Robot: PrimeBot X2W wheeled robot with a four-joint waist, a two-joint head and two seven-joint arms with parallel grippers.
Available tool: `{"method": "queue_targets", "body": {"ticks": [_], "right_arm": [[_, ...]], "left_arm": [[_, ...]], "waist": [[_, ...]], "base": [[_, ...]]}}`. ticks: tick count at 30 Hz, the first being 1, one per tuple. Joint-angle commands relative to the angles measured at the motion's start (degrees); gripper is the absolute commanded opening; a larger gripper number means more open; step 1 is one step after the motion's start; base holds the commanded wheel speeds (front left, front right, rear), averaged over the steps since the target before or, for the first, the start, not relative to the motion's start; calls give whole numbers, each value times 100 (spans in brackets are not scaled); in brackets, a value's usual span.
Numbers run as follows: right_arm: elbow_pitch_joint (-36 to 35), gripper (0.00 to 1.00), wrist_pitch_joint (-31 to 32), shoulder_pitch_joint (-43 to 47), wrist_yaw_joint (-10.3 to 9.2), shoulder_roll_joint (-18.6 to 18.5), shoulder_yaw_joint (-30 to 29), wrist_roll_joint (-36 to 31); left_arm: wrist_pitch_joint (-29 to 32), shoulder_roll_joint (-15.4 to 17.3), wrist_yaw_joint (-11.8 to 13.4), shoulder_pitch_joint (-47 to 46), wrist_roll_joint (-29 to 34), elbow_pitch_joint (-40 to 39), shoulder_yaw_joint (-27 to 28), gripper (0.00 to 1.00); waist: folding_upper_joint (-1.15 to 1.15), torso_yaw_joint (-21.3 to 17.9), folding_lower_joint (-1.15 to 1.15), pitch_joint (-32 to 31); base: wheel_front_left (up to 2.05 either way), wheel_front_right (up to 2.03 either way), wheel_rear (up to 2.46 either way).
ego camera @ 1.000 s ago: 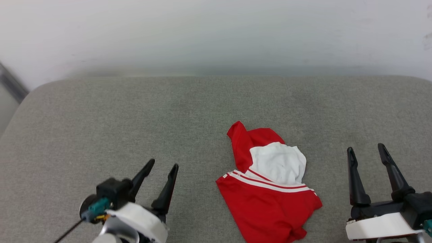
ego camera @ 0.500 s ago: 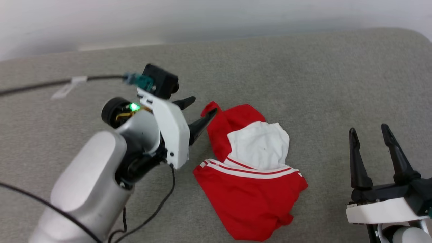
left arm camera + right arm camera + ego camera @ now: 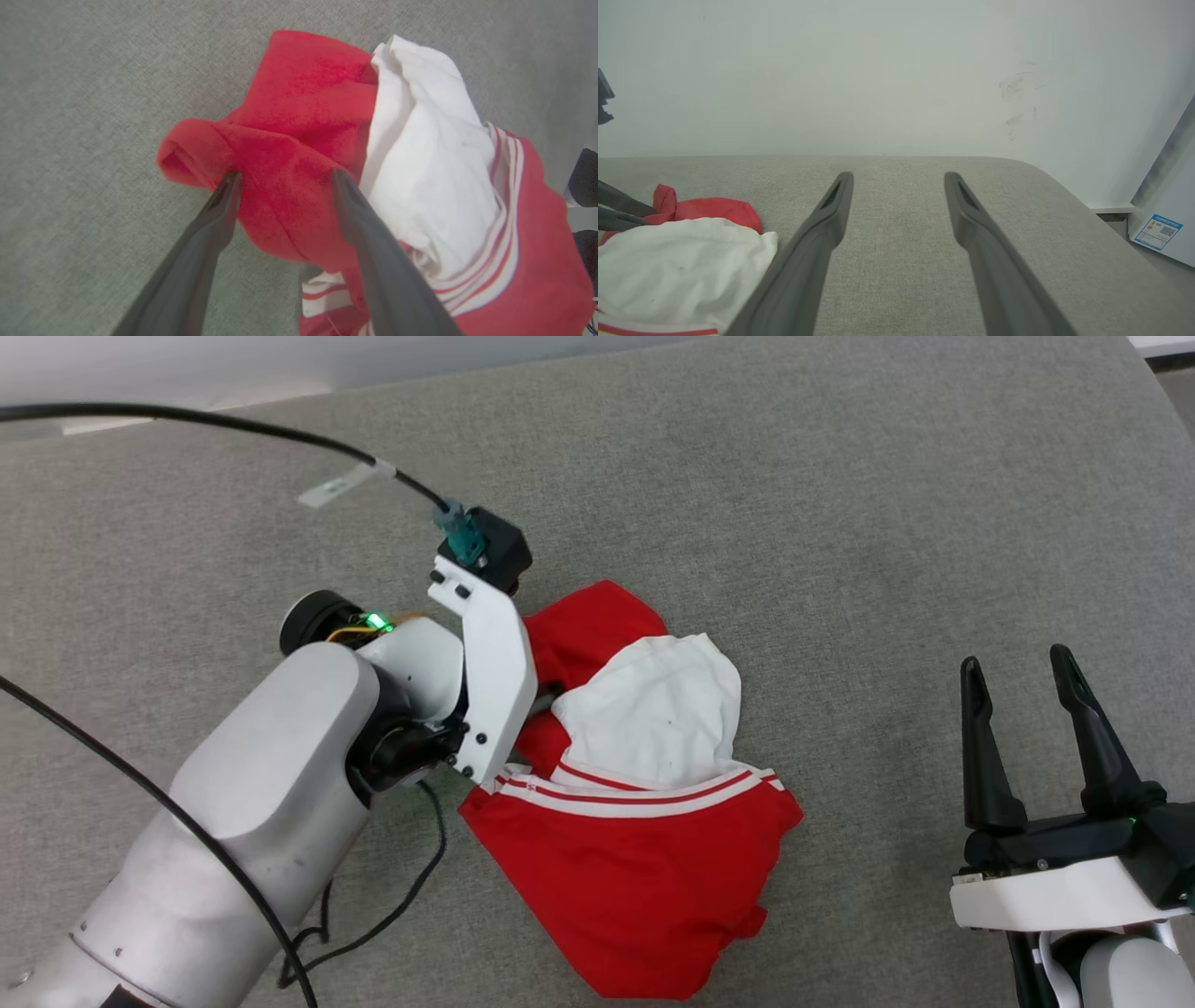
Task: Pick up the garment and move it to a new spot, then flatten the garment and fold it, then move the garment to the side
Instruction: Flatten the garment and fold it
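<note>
The garment (image 3: 635,868) lay crumpled on the grey upholstered surface (image 3: 840,523), near the middle of the head view; its white portion lay on top of the red body, with red-and-white stripe trim running across just below the white. The left gripper (image 3: 285,176) was at the garment's upper left part, reached in from the robot's left; its fingers were spread. In the left wrist view the two fingertips straddled a raised red fold, both tips touching the cloth and fabric bunched between them; the jaws had not pinched it. The right gripper (image 3: 1016,658) stood well apart from the garment, on its right side; its fingers were spread over bare surface. A black cable (image 3: 233,425) ran above the surface to the left wrist; a pale wall (image 3: 878,70) rose behind the surface.
</note>
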Motion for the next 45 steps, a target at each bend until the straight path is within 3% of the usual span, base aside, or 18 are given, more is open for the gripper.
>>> {"method": "queue_targets", "body": {"ticks": [1, 4, 5, 6, 14, 15, 24, 33, 38, 45], "right_arm": [[-1, 100, -14, -34, -4, 7, 4, 25], [8, 100, -14, -59, -3, 6, 8, 30], [15, 100, -14, -67, -3, 7, 10, 30], [21, 100, -14, -73, -3, 7, 6, 33], [91, 100, -14, -40, -3, 6, 18, -12], [121, 100, -14, -19, -4, 6, 32, -33], [207, 100, -14, 191, -4, 6, 16, -50], [263, 100, -14, 347, -3, 6, 77, 16], [266, 100, -14, 348, -3, 6, 102, 39], [232, 100, -14, 327, -4, 6, 106, 64]], "left_arm": [[-57, 55, -8, -50, 55, 95, -85, 100], [-141, 87, -9, 18, 23, 362, -303, 100], [-119, 100, -8, 55, -40, 427, -406, 77], [-135, 112, -9, 72, -96, 455, -493, 0], [-1218, 193, -8, -83, -342, 532, -579, 0], [-1957, 336, -8, -215, -325, 421, -411, 0], [-3697, 899, 21, -521, -209, -121, 221, 0], [-4553, 1270, 288, -1249, 498, -775, 645, 0], [-4719, 1089, 237, -1315, 743, -802, 419, 0], [-4798, 371, 142, -559, 765, -688, -487, 0]], "waist": [[0, -44, -1, 49], [0, -60, -1, 73], [0, -60, -1, 75], [0, -55, -1, 75], [0, 77, -1, -163], [0, 102, -1, -347], [0, 196, -1, -962], [0, 109, -1, -1274], [0, 28, -1, -1298], [0, -116, -1, -1221]], "base": [[0, 0, 0], [0, 0, 0], [0, 0, 0], [0, 0, 0], [0, 0, 0], [0, 0, 0], [0, 0, 0], [0, 0, 0], [0, 0, 0], [0, 0, 0]]}}
